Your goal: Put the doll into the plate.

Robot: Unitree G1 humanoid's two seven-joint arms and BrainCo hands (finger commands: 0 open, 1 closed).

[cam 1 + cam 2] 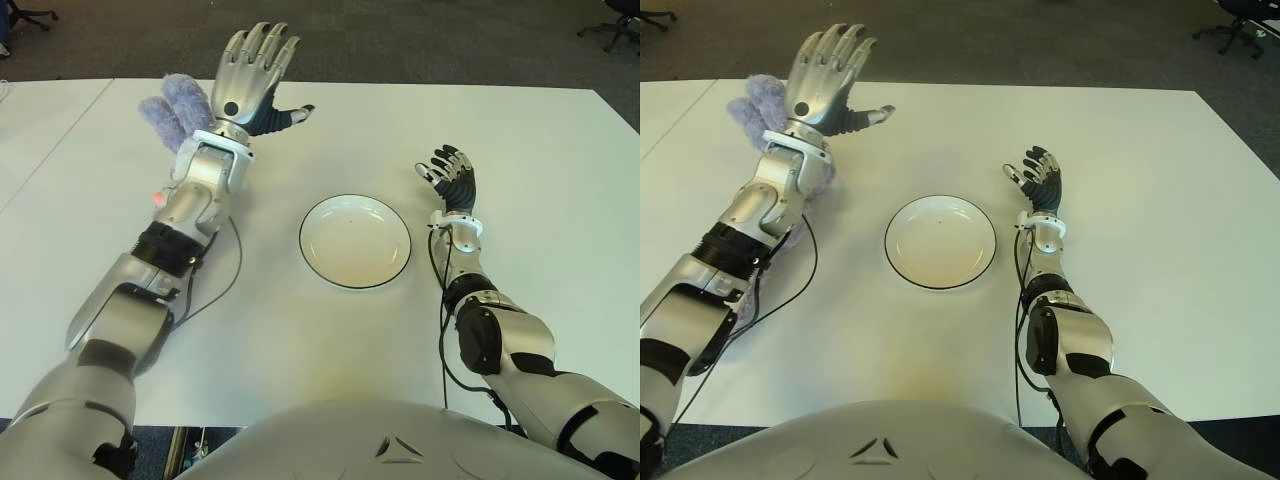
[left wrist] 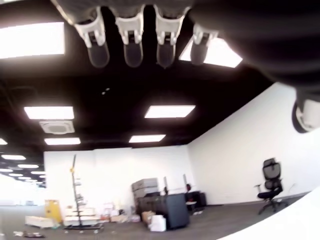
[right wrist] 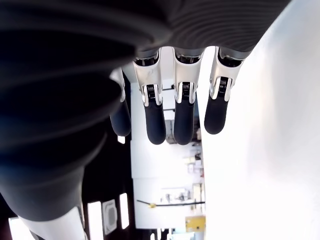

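A fuzzy lavender doll point(image 1: 178, 108) lies on the white table point(image 1: 330, 120) at the far left, partly hidden behind my left wrist and forearm. My left hand point(image 1: 255, 70) is raised above the table just right of the doll, fingers spread and holding nothing. The wrist view shows its fingertips point(image 2: 132, 50) against the ceiling, with the room below. A white plate point(image 1: 355, 241) with a dark rim sits bare at the table's middle. My right hand point(image 1: 450, 178) shows to the right of the plate, fingers relaxed and holding nothing.
A black cable point(image 1: 225, 280) trails along my left arm on the table. Dark carpet runs beyond the far table edge, with office chairs point(image 1: 612, 22) at the back corners. A seam to another table point(image 1: 50, 150) runs along the left.
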